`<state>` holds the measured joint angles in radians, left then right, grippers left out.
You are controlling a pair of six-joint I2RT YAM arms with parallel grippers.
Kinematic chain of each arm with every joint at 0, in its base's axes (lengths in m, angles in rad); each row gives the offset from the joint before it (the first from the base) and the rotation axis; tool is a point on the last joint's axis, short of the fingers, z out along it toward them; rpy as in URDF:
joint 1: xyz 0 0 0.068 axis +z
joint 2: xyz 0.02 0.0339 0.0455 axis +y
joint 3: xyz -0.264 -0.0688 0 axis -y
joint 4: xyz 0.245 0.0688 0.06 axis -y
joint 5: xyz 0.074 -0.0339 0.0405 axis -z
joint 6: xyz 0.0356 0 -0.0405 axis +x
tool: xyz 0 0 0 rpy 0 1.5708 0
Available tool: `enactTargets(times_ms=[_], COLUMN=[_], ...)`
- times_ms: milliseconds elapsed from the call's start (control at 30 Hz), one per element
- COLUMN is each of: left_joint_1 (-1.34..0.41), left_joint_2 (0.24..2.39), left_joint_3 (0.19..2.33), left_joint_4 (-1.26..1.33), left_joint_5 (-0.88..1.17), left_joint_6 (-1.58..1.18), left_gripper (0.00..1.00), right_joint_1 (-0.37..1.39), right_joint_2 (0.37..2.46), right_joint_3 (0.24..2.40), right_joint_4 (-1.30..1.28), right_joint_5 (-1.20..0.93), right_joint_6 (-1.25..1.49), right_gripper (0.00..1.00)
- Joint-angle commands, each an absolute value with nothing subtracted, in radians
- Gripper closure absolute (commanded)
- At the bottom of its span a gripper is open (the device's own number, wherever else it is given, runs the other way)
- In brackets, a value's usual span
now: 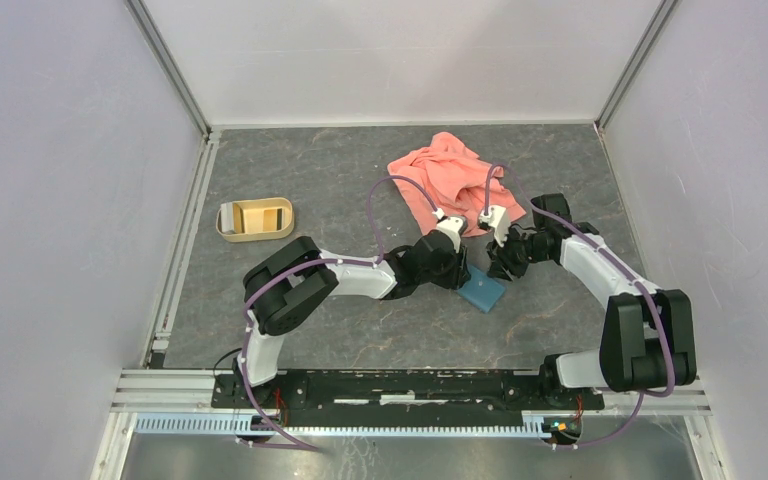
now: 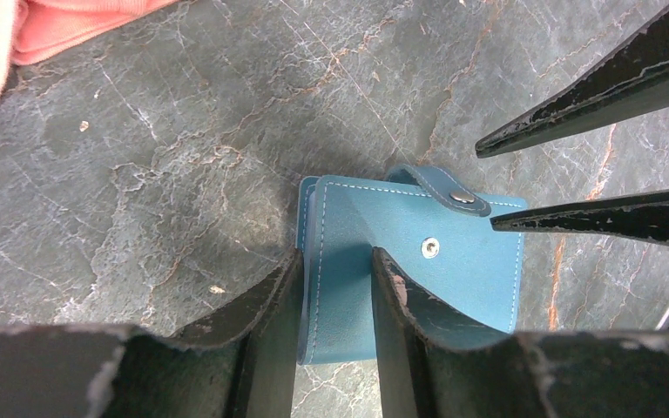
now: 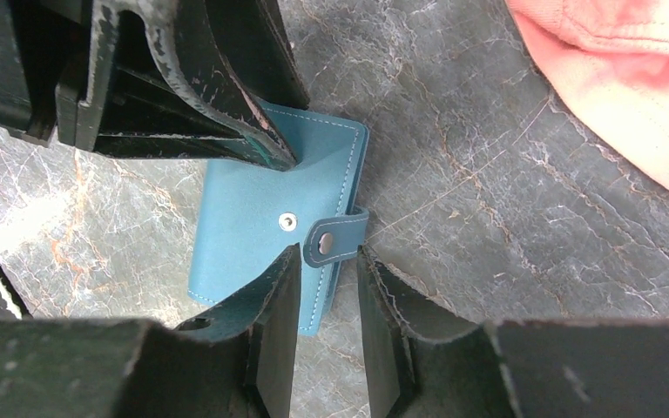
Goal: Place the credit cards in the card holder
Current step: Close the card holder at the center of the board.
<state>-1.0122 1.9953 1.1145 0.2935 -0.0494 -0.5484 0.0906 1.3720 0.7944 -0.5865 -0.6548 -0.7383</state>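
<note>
The teal-blue card holder (image 1: 484, 293) lies flat and folded on the stone-patterned table, between both grippers. Its strap (image 3: 338, 239) is unsnapped, and the snap stud (image 3: 288, 222) on its face shows. My left gripper (image 2: 337, 261) is open and straddles the holder's open short edge, one finger on the face and one beside it. My right gripper (image 3: 325, 259) is open with the strap tab between its fingertips. Orange-gold credit cards (image 1: 264, 216) stand in the tan tray at the far left, away from both grippers.
The tan oval tray (image 1: 254, 236) sits near the left wall. A salmon-pink cloth (image 1: 450, 172) lies crumpled just behind the grippers. Both arms converge on the same small spot, fingers close together.
</note>
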Motion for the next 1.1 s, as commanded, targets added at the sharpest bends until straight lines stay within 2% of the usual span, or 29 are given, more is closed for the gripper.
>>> enactTargets(times_ms=[0, 233, 333, 467, 533, 1067], left_joint_1=[-1.010, -1.010, -1.009, -1.009, -1.010, -1.009], left_joint_2=[2.043, 2.043, 2.043, 2.042, 2.042, 2.062], left_joint_3=[1.115, 1.116, 1.115, 1.115, 1.115, 1.136], left_joint_4=[0.203, 0.204, 0.204, 0.204, 0.204, 0.184], left_joint_5=[-0.086, -0.082, -0.080, -0.083, -0.082, -0.072], left_joint_6=[-0.508, -0.509, -0.509, -0.511, -0.511, -0.531], left_gripper=[0.60, 0.60, 0.60, 0.60, 0.60, 0.62], right_joint_1=[0.088, 0.088, 0.088, 0.088, 0.088, 0.122], right_joint_2=[1.384, 1.408, 1.427, 1.425, 1.418, 1.397], right_joint_3=[0.804, 0.805, 0.816, 0.824, 0.823, 0.789], right_joint_4=[-0.596, -0.603, -0.606, -0.606, -0.616, -0.705], right_joint_5=[-0.676, -0.689, -0.689, -0.693, -0.705, -0.777], right_joint_6=[-0.741, -0.752, -0.753, -0.754, -0.763, -0.888], right_gripper=[0.65, 0.64, 0.73, 0.94, 1.00, 1.00])
